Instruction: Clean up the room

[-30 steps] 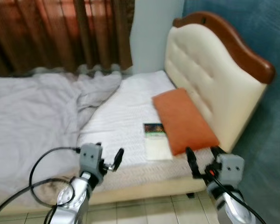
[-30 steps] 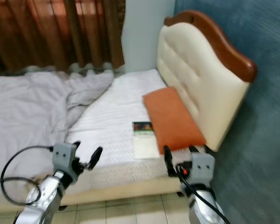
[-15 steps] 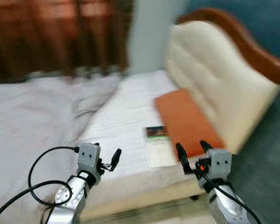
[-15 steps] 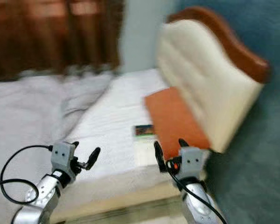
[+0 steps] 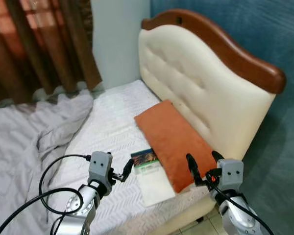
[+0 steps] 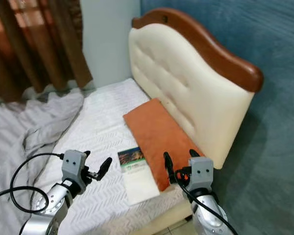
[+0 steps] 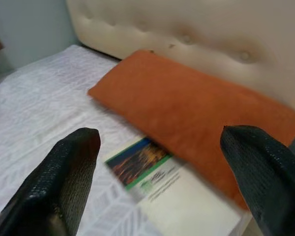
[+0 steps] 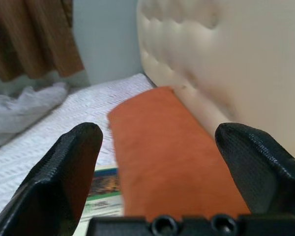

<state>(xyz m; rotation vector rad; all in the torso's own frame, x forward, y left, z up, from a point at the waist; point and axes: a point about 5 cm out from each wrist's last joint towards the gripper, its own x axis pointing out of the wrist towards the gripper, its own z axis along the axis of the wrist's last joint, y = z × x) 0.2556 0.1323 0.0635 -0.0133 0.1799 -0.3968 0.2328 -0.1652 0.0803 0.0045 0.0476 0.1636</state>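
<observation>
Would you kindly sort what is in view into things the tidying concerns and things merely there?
Concerns the job:
orange pillow
booklet
rumpled grey blanket

Merely there:
headboard
curtain
mattress

An orange pillow is seen against a cream tufted headboard trimmed in brown wood. The mattress is covered in white with a chevron pattern. A white booklet is topped by a dark picture band.
</observation>
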